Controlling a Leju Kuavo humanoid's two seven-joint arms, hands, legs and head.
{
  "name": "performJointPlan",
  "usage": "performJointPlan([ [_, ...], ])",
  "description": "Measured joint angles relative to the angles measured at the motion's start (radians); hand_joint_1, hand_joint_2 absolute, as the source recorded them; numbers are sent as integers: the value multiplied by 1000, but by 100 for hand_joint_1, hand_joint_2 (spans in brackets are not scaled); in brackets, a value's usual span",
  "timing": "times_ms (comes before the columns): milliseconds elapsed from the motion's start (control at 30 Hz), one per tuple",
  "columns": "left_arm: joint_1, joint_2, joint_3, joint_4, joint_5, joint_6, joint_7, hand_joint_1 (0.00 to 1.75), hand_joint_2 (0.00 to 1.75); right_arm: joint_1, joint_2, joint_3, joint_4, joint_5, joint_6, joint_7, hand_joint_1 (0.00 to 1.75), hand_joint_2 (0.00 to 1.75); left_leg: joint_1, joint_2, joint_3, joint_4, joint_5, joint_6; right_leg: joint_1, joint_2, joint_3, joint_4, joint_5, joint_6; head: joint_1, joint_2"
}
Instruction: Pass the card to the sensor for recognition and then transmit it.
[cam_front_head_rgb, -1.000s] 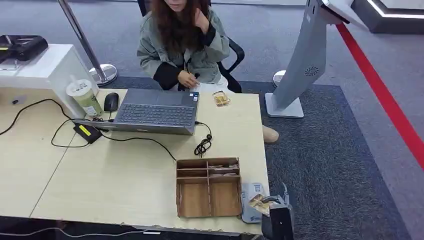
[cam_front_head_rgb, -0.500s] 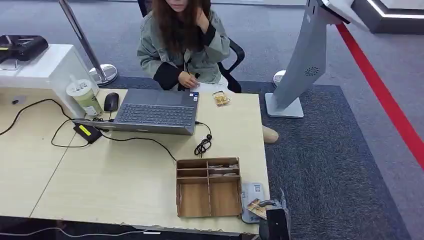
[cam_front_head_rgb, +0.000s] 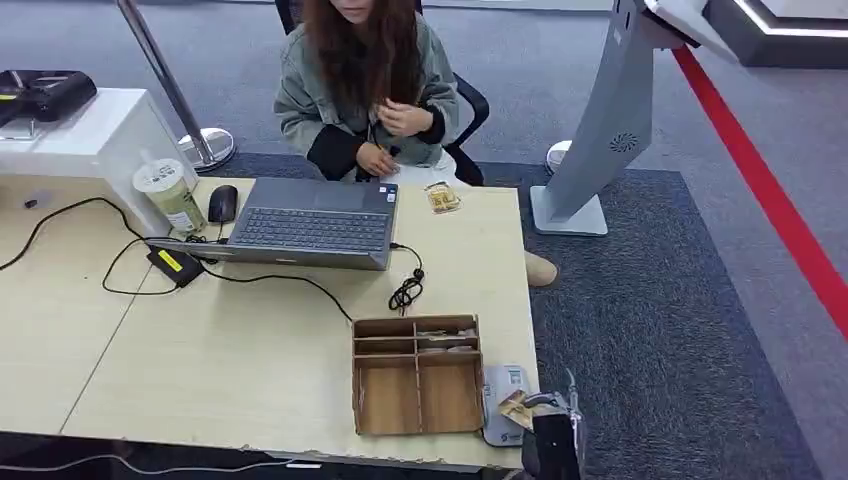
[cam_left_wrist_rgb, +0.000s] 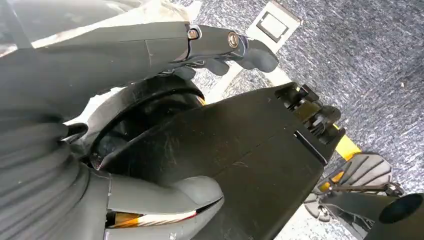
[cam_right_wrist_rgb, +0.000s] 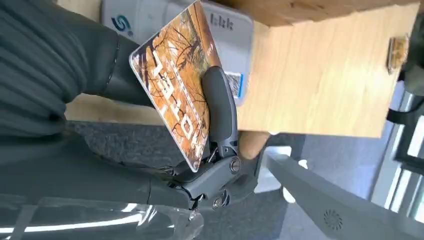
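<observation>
The card (cam_right_wrist_rgb: 176, 97) is held in the right hand (cam_right_wrist_rgb: 215, 150), pinched by thumb and fingers (cam_right_wrist_rgb: 218, 107), just above the sensor (cam_front_head_rgb: 503, 396) at the counter (cam_front_head_rgb: 250, 340) edge. Recognition appears under way; transmission is judged outstanding. The left hand (cam_left_wrist_rgb: 220, 47) hangs with nothing held.

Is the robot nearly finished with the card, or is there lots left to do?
About halfway. Done: the card is picked up, held in the right robot hand. In hand: the card is at the grey sensor on the table's near corner; whether it has been read cannot be told. Left: finishing the read and drawing the card back from the sensor.
</observation>
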Motion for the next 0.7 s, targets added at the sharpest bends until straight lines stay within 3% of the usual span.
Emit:
performJointPlan([
  [100,0,0,0,0,-1,-1,0,0,175,7,-9,-6,-49,75,-7,32,175,175,0,0,0,0,0,0,0,0,0,0,0,0,0,0],
  [267,0,0,0,0,-2,-4,3,0,175,10,-37,-21,-206,265,5,148,175,175,0,0,0,0,0,0,0,0,0,0,0,0,0,0],
  [500,-2,10,-2,0,-17,-30,6,0,175,-31,-84,-24,-503,579,146,379,175,175,0,0,0,0,0,0,0,0,0,0,1,0,-1,0],
  [700,-3,13,-4,0,-24,-39,6,0,175,-75,-114,-23,-666,610,181,443,175,175,0,0,0,0,0,0,0,0,1,0,1,0,0,0],
])
